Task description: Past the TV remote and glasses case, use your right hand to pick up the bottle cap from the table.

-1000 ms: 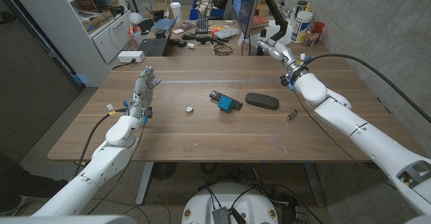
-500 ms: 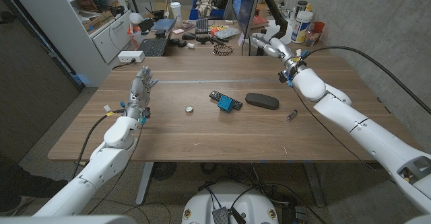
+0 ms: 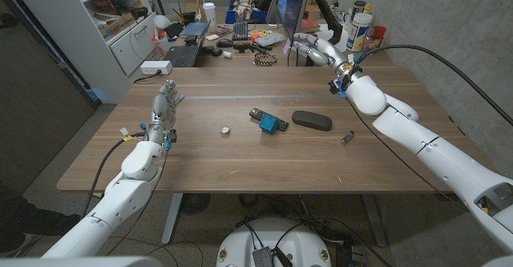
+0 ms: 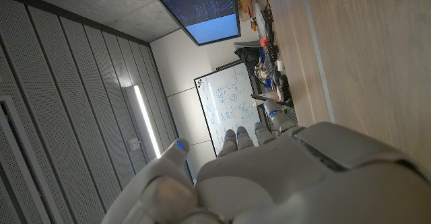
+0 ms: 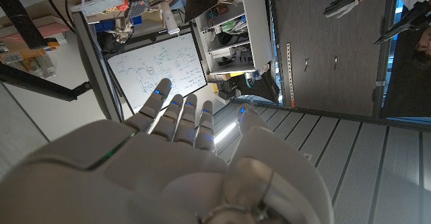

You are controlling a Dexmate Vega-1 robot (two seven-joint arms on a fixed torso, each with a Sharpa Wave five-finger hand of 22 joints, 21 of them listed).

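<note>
Head view: small round bottle cap on wood-grain table.

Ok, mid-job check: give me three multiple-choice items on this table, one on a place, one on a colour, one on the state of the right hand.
1. What lies nearest the robot's left hand?
A. bottle cap
B. glasses case
C. battery

2. What colour is the glasses case?
A. white
B. black
C. red

3. The right hand is:
A. holding the bottle cap
B. pressing the TV remote
C. open, holding nothing

Key: 1 A, the bottle cap lies on the left hand side of the TV remote. 2 B, the glasses case is black. 3 C, the right hand is raised by the table's far edge, fingers apart.
</note>
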